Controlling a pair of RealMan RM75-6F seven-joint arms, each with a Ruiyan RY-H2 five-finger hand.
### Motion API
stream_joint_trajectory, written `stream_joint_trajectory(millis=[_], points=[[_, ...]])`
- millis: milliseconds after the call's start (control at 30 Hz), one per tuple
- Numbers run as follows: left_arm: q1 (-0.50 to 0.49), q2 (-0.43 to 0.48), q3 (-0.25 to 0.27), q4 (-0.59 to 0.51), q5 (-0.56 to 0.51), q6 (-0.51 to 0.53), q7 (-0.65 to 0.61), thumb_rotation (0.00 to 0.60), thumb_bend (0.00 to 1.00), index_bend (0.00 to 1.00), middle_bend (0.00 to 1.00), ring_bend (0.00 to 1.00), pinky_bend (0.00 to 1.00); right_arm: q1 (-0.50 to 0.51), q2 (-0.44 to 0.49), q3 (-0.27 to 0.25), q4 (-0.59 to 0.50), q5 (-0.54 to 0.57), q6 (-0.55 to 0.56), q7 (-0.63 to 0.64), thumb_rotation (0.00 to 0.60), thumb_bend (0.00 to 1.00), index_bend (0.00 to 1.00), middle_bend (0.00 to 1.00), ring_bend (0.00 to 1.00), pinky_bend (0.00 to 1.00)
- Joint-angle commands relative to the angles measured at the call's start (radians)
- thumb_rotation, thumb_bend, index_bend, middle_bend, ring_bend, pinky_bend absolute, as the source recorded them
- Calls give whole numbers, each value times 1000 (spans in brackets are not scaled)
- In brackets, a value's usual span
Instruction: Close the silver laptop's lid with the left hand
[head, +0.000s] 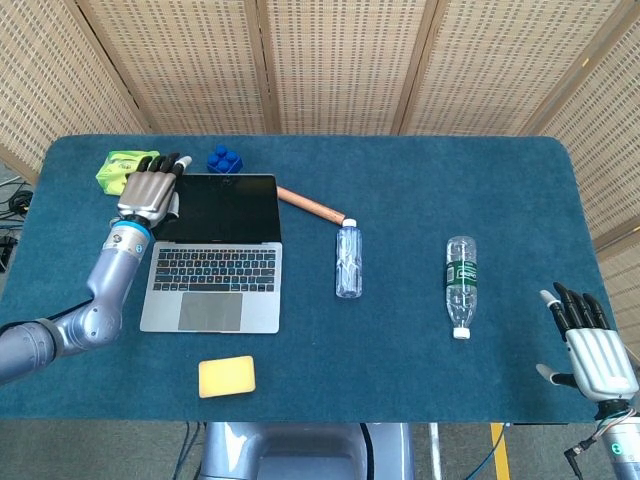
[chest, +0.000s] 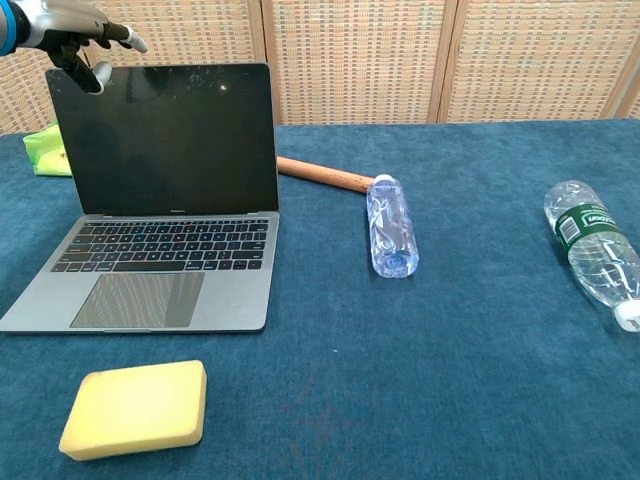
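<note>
The silver laptop (head: 215, 262) stands open on the blue table, its dark screen (chest: 165, 138) upright and facing me. My left hand (head: 150, 187) hovers at the lid's top left corner with its fingers spread and holds nothing; in the chest view the left hand (chest: 70, 30) shows just above that corner, with one fingertip at the lid's upper edge. My right hand (head: 592, 345) is open near the table's front right corner, far from the laptop.
A yellow sponge (head: 226, 376) lies in front of the laptop. Behind it are a blue block (head: 225, 159) and a green packet (head: 118, 168). A wooden stick (head: 310, 205), a clear bottle (head: 348, 259) and a green-labelled bottle (head: 460, 284) lie to the right.
</note>
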Motion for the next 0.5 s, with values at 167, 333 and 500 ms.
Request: stream_joint_trajectory(millis=[167,333,500], points=[[1,-8,5,6,6,7,-4,600,789,0,0,0,0,-1,2,0,-3,2,1,1,600,0,0,0,0,0],[3,-11,7,9,14,14,-6,600,807,1,0,0,0,0,3,0,-3,2,0,1,600,0,0,0,0,0],[14,-21,-1,15,53,32,-32,600,813,10,0,0,0,0,3,0,-4,1,3,4,600,0,0,0,0,0]])
